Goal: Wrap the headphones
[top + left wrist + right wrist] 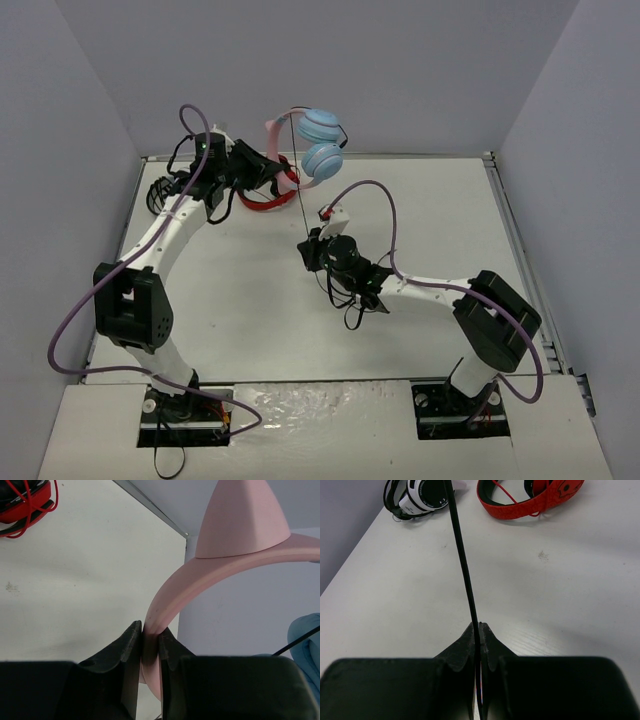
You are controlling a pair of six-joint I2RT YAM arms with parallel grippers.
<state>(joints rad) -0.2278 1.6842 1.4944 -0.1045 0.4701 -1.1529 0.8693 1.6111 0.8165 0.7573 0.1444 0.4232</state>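
the left gripper [150, 636] pinches the pink band [200, 582] of the headphones [318, 142], holding them raised over the table's [250, 300] far edge. the right gripper [476, 631], pressed together on the cable [462, 555], sits nearer the bases. the cable runs taut and straight from the cups [322, 160] back to it, so winding probably falls to the right arm.
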